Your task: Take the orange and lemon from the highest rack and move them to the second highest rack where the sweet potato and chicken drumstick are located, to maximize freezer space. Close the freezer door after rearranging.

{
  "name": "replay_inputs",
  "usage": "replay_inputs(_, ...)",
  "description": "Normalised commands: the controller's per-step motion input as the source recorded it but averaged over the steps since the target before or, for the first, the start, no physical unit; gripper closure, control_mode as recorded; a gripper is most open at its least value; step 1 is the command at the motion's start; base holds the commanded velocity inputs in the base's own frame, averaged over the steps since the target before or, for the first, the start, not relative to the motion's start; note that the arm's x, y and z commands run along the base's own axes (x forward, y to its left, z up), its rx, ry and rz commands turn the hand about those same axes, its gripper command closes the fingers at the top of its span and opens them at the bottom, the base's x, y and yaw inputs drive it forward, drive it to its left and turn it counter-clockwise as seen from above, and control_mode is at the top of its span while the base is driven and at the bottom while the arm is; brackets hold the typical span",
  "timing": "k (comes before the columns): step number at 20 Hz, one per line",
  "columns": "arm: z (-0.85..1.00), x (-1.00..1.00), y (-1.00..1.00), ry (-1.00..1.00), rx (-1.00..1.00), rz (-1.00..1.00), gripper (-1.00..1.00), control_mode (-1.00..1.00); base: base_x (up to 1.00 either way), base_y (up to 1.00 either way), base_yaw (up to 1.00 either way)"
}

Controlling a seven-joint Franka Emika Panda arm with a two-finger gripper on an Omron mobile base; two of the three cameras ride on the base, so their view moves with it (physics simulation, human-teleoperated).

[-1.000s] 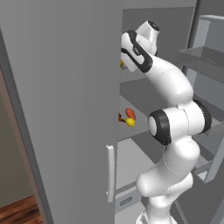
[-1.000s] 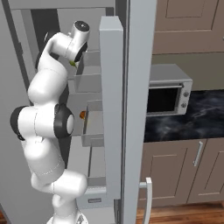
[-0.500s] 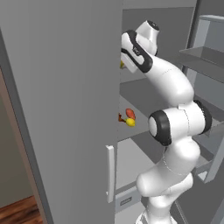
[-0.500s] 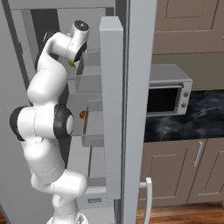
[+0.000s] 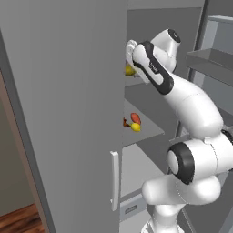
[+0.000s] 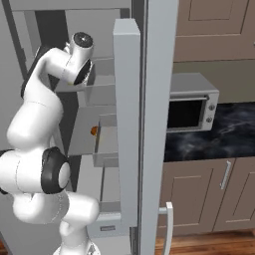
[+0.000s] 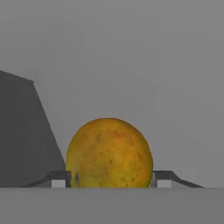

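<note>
Between the gripper's (image 7: 109, 183) two fingertips (image 7: 58, 178) sits the orange (image 7: 109, 152), the jaws closed against its sides, seen close in the hand view. From the left base view this fruit shows as a yellow spot up on the highest rack (image 5: 136, 81), past the freezer door's (image 5: 63, 113) edge. Below, on the second highest rack (image 5: 148, 132), the sweet potato (image 5: 135, 118) lies just beside the lemon (image 5: 135, 128).

Dull yellow-orange orange (image 7: 109, 153) sits clamped between the pincer (image 7: 109, 179) tips.
</note>
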Motion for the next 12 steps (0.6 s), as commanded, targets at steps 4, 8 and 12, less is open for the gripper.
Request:
replay_inputs(4, -0.06, -1.00, 0.00, -0.27, 0.03, -0.07, 1.00, -1.00, 0.00, 0.00, 0.00)
replay_inputs(8, 0.00, -1.00, 0.00, -0.10, 0.04, -0.08, 1.00, -1.00, 0.00, 0.00, 0.00)
replay_inputs(12, -0.11, -1.00, -0.02, -0.01, 0.01, -0.04, 1.00, -1.00, 0.00, 0.00, 0.00)
